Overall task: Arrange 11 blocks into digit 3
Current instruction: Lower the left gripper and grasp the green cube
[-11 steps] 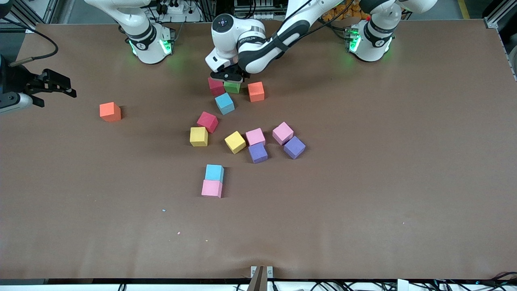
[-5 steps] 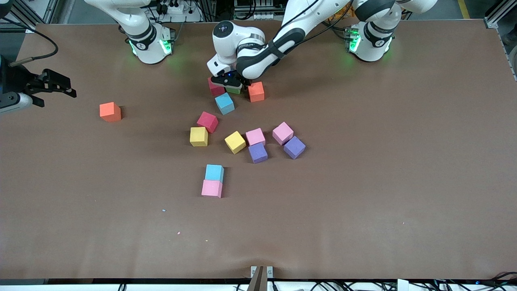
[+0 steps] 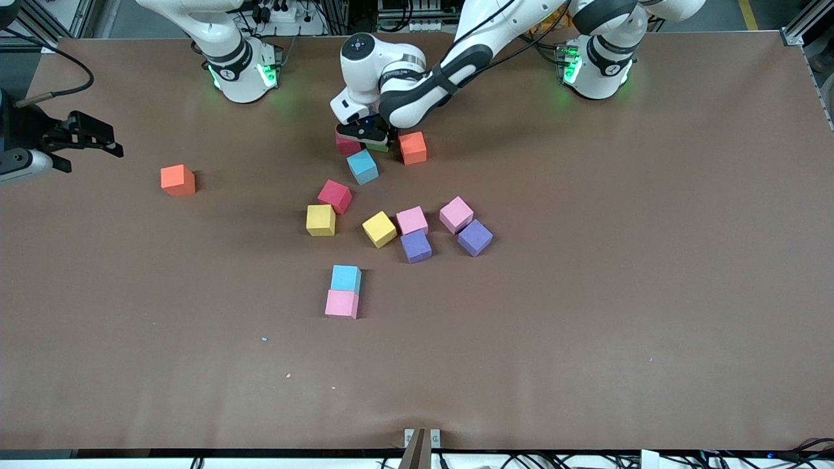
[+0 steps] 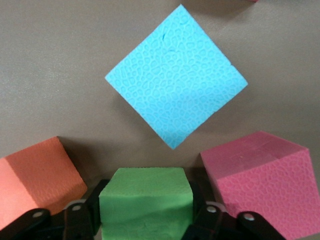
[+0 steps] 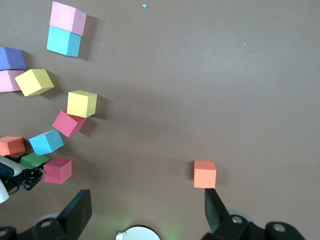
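**Blocks: handling and grasp notes, digit 3 not yet formed**

**1. Position of blocks, nearest the front camera first**
- Pink block [image 3: 342, 304] with a light blue block [image 3: 346, 278] touching its farther face.
- Middle scatter: two purple blocks [image 3: 416, 246] [image 3: 475, 237], two yellow blocks [image 3: 379, 228] [image 3: 320, 219], two more pink blocks [image 3: 412, 220] [image 3: 456, 214] and a crimson block [image 3: 335, 196]. Some touch, but they form no rows.
- Lone orange block [image 3: 178, 180], well apart toward the right arm's end of the table.
- Cluster closest to the robot bases: blue block [image 3: 362, 167], then a second orange block [image 3: 412, 147], the green block [image 4: 145, 197] and a second crimson block [image 3: 347, 144] side by side.

**2. Handling properties (judged)**
The pebbled matte faces suggest foam: light, slightly compressible, not slippery and not fragile. Moderate clamping force should suffice; excess force may dent the cube.

**3. Grasp location**
Take hold across two opposite flat faces, fingers square to them. In a tight cluster, use the gaps between neighbours.

**4. Gripper state**
- Left gripper [image 3: 368, 135]: down at the cluster, fingers closing on two opposite sides of the green block, which sits on the table between the orange and crimson neighbours.
- Right gripper [image 3: 111, 140]: waiting over the table edge at the right arm's end, fingers spread wide, holding nothing.

**5. Containers**
No container is in view; every block rests directly on the table [image 3: 586, 326]
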You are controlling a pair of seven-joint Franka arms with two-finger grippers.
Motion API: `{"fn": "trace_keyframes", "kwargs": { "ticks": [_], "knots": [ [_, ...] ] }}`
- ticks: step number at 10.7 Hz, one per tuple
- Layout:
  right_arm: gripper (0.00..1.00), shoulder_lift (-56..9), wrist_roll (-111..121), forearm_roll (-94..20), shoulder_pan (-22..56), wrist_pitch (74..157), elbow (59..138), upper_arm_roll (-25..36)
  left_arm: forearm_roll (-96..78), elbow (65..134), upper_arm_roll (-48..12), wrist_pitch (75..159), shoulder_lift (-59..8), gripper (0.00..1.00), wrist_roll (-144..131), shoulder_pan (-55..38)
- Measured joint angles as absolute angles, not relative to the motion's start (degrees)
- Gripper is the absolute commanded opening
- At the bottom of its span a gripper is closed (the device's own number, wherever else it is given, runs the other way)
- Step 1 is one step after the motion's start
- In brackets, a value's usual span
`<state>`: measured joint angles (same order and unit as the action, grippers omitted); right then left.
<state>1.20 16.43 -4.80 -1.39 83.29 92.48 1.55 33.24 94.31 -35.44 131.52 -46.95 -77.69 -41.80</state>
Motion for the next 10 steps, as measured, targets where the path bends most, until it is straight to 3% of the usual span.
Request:
{"fn": "trace_keyframes", "kwargs": {
  "ticks": [10],
  "knots": [
    [1.00,0.1,21.8,-3.3,-0.5,83.6,92.4,1.2,31.3,94.2,-35.3,131.5,-47.0,0.43,-86.7,-41.6]
  ]
}}
